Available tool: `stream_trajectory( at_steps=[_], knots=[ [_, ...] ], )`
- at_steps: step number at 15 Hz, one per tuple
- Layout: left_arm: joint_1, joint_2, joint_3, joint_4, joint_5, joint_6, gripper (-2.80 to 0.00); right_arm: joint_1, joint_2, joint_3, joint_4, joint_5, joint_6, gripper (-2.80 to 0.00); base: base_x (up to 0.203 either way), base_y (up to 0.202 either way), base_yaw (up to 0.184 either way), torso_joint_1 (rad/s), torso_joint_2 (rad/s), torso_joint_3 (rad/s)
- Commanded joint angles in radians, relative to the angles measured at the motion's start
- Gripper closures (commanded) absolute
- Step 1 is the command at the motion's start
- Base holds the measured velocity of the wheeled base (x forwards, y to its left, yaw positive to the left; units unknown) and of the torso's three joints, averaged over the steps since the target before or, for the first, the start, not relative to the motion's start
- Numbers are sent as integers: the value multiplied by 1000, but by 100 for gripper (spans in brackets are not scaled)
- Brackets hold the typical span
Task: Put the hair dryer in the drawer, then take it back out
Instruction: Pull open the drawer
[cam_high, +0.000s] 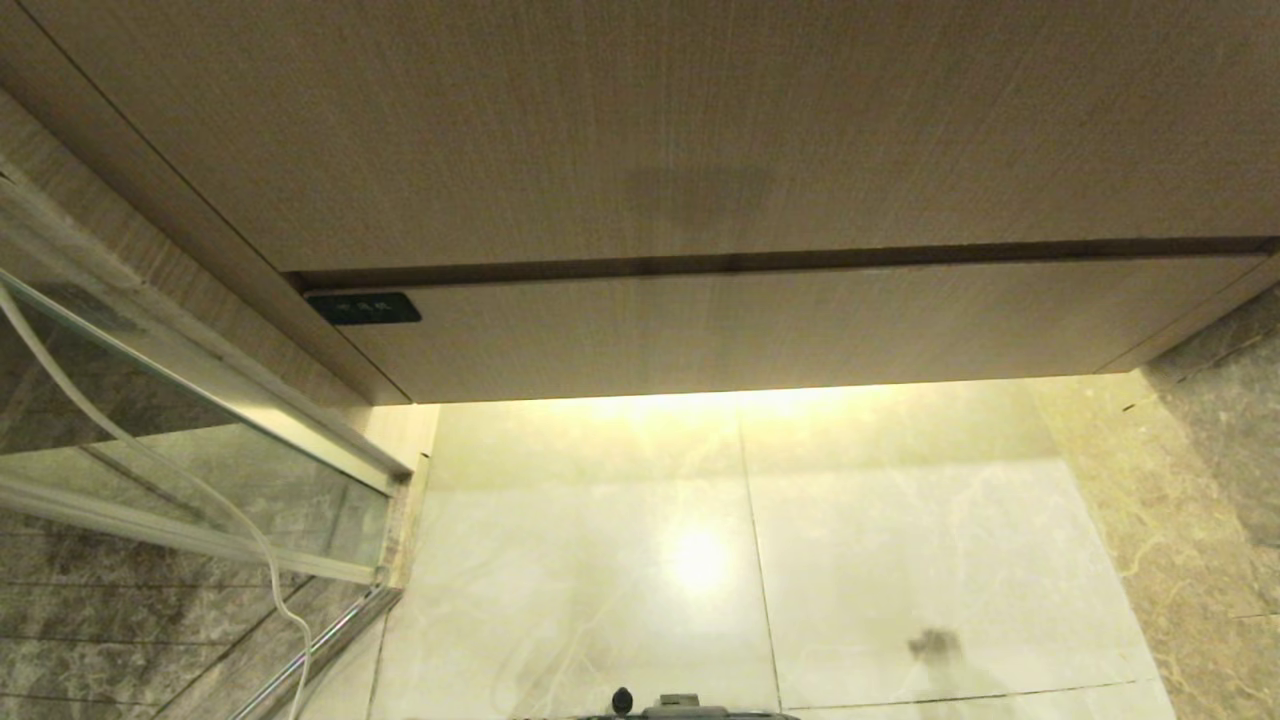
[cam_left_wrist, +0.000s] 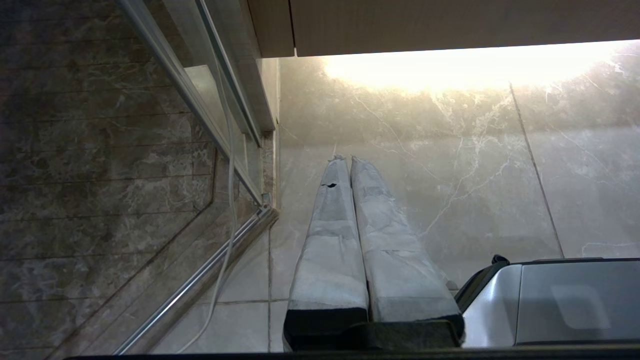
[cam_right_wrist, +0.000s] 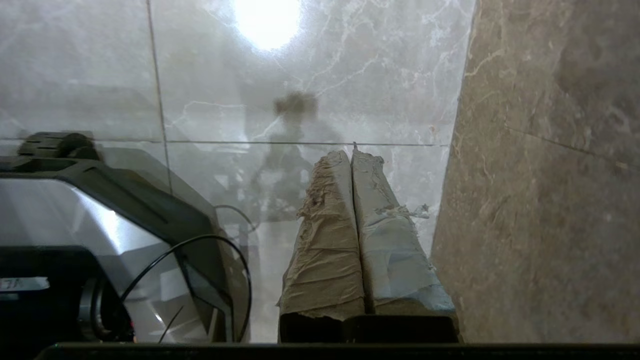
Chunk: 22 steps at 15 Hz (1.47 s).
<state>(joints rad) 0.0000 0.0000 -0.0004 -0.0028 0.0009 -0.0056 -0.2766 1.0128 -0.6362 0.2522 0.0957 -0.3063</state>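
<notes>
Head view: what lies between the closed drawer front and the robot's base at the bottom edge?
Only bare glossy floor tile lies between the drawer and the base, as the head view shows.

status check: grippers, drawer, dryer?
Left gripper shut, empty. Right gripper shut, empty. Beige wood-grain drawer closed. Hair dryer not visible. Nothing blocking.

The drawer sits apparently closed above the glossy floor.

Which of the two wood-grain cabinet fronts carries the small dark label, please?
The lower, shallower one, the drawer: its label sits at its upper left corner. The taller wood panel above it is bare.
</notes>
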Motion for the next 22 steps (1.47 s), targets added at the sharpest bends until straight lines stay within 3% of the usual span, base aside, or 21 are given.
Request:
stream_trajectory(
  at_steps=[1, 9, 12, 16, 22],
  knots=[
    [0, 0, 0, 0, 1, -1, 0, 18, -216, 60, 18, 2, 15, 0, 0, 0, 0, 0, 0, 0],
    [0, 0, -1, 0, 1, -1, 0, 249, -827, 398, 51, -39, 137, 0, 0, 0, 0, 0, 0, 0],
    [0, 1, 0, 0, 1, -1, 0, 275, -990, 527, -48, -44, 150, 0, 0, 0, 0, 0, 0, 0],
    [0, 2, 0, 0, -1, -1, 0, 281, -1014, 636, -253, -84, 237, 0, 0, 0, 0, 0, 0, 0],
    [0, 1, 0, 0, 0, -1, 0, 280, -1013, 638, -257, -85, 253, 0, 0, 0, 0, 0, 0, 0]
  ],
)
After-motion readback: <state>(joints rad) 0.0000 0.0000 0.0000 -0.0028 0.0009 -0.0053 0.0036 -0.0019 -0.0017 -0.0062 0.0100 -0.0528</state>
